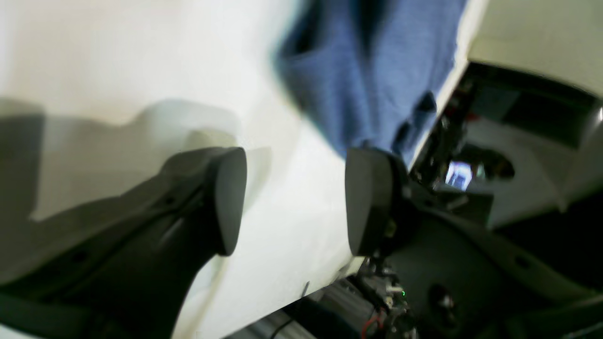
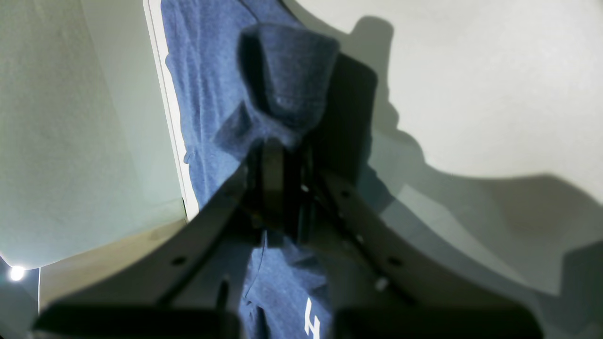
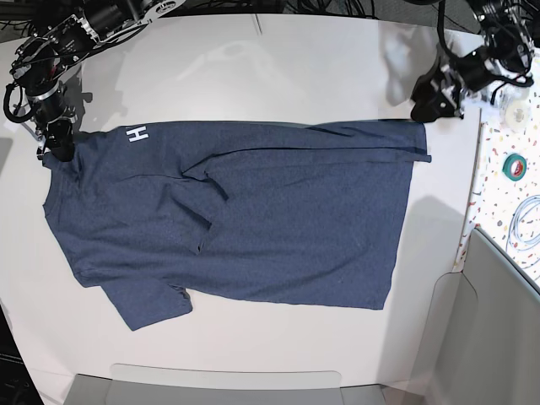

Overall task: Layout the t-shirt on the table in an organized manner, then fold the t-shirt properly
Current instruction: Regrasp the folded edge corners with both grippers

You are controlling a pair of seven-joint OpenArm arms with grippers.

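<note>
Base view gives us the t-shirt [image 3: 253,211] spread nearly flat across the middle of the white bench [image 3: 278,76], its hem toward the bench's right edge and its collar end toward the left edge, with a few creases running through the body. White lettering [image 3: 136,133] sits near the shirt's far left corner. Right there, the right gripper [image 3: 57,143] is raised with the cloth held at the bench's left edge, and the right wrist view shows its jaws pinched on a bunched fold of the t-shirt [image 2: 282,94]. Over at the far right corner of the bench, the left gripper [image 3: 439,99] hangs just beyond the shirt's hem corner. Left wrist view shows its jaws standing wide apart, gripping nothing, blue cloth [image 1: 372,70] lying just past the fingertips.
</note>
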